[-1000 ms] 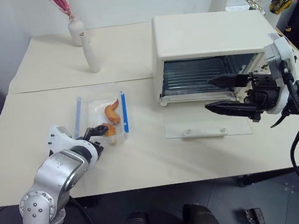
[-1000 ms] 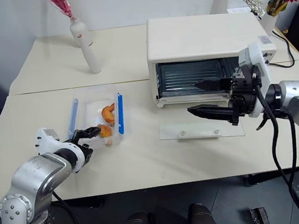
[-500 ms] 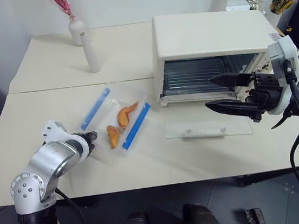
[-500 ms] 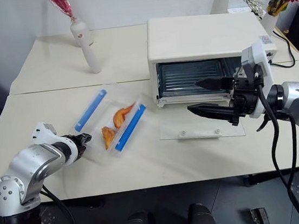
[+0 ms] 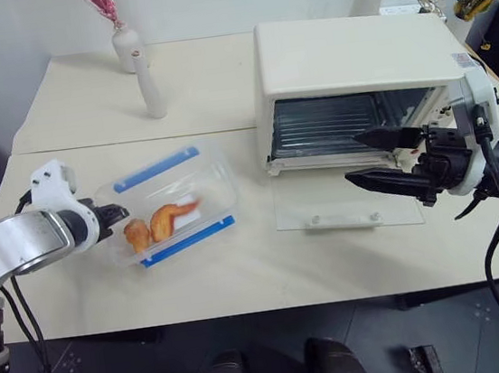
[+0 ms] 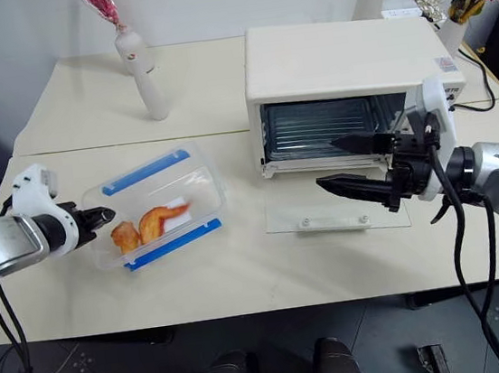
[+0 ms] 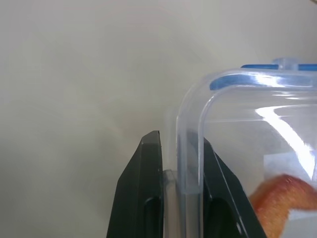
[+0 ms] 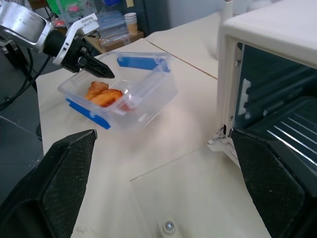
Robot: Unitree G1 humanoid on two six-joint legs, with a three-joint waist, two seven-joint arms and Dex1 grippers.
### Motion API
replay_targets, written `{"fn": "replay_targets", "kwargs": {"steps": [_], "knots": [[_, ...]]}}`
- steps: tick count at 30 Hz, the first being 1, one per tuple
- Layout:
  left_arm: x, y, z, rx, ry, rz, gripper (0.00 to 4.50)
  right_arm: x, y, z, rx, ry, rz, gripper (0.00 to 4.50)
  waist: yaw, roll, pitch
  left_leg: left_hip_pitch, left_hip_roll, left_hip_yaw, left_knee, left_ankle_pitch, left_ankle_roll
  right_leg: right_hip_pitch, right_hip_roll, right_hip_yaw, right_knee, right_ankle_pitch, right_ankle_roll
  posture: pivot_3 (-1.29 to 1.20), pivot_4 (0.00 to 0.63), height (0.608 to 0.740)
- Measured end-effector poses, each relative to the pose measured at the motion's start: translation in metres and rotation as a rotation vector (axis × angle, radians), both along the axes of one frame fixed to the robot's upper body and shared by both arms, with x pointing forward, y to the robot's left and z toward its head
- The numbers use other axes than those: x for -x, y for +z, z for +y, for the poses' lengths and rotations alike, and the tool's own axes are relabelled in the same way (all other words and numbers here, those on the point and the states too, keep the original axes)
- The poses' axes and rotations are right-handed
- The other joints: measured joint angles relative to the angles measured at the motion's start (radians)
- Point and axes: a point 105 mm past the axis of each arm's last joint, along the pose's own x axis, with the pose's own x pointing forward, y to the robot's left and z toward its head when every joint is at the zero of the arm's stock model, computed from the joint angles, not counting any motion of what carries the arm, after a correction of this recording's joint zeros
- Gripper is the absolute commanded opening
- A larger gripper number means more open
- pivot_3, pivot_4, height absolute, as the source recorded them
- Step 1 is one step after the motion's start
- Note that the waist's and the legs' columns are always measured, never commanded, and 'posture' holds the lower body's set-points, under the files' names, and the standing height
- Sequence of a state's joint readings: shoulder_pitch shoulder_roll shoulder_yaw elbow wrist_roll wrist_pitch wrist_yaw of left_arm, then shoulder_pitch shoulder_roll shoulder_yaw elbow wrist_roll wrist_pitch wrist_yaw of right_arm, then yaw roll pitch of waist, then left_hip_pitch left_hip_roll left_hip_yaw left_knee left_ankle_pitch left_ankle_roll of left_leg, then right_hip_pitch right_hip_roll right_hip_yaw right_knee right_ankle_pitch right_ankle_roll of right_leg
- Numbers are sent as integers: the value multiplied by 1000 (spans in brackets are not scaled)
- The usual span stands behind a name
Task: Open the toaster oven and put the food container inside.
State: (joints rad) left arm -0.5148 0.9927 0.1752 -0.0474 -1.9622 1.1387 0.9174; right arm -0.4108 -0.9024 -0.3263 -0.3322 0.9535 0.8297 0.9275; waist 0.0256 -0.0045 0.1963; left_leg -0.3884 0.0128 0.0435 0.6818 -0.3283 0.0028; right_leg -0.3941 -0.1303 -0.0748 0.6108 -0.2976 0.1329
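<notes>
The left gripper (image 6: 99, 218) is clamping its jaws on the end wall of the food container (image 6: 154, 207), having closed within the last second, and is now lifting it clear of the table (image 6: 241, 269) with the box turned crosswise. That means the pick-up is done. The toaster oven (image 6: 347, 93) is already standing open, its glass door (image 6: 339, 212) lying flat, so carrying across comes next. The right gripper (image 6: 356, 162) is waiting, jaws wide apart, before the cavity.

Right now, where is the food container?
In the head views, the food container is on the robot's left, held by the left gripper, left of the toaster oven.
</notes>
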Motion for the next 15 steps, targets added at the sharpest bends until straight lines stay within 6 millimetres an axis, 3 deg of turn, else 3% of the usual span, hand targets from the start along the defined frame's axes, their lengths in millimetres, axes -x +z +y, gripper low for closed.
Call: {"fn": "replay_targets", "kwargs": {"steps": [10,15], "knots": [[-14,27,-73,-9,-377,-26,286,9,-7,-33,32,-143,33,4500,3,-1,1,0,0,1,1,1,0,0,0,1,1,0,0,0,150,740],[-27,27,-111,-51,-502,-5,286,14,-11,-45,32,-204,43,4500,3,-2,1,0,0,9,1,1,0,0,1,0,1,0,1,0,150,740]]}}
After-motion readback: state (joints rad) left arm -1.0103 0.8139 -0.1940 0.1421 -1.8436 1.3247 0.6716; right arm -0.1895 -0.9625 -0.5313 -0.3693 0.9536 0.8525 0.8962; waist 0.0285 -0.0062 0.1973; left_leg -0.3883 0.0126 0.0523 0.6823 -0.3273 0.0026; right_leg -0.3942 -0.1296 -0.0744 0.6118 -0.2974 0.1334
